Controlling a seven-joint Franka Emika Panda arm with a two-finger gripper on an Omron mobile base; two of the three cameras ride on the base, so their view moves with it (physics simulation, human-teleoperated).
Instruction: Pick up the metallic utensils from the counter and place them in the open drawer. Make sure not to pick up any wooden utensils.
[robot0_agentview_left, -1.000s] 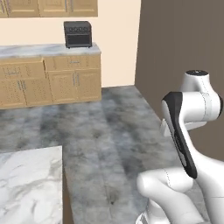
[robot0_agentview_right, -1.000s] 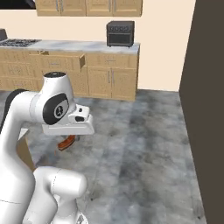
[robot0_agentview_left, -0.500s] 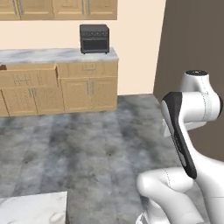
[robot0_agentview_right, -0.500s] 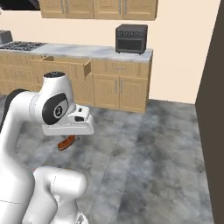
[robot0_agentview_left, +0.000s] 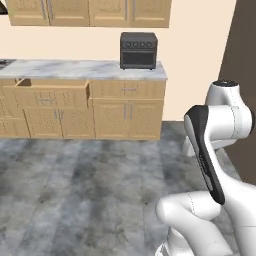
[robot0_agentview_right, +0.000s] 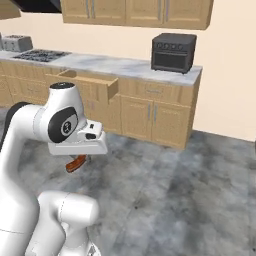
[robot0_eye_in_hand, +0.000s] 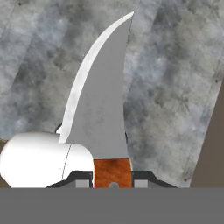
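Claw: I see the gripper (robot0_eye_in_hand: 113, 177) closed to a narrow gap on the knife (robot0_eye_in_hand: 103, 109), pinching its reddish-brown handle between the two tips, so it is neither wide open nor fully closed.

Knife: in the hand view the silver blade runs from the handle at 6 o'clock up to its point near 12 o'clock, over grey floor. In the right base view the handle end (robot0_agentview_right: 76, 163) sticks out under the hand, toward 7 o'clock of it. I judge it is held by the handle so that the blade can go into the drawer first.

Drawer: the open drawer (robot0_agentview_left: 50, 92) stands out from the far cabinet run, at 10 o'clock in the left base view; in the right base view it sits at 11 o'clock (robot0_agentview_right: 90, 82). It is well apart from the arm, across open floor.

Carry pose: I take it the arm is folded close to the base to keep the knife steady while driving.

Stage: my judgement is one metal piece in hand and in transit, not yet over the drawer.

Next: I would close in on the drawer, then reach out and lower the knife inside before letting go.

Risk: a grip this near the blade end of the handle may let the blade swing.
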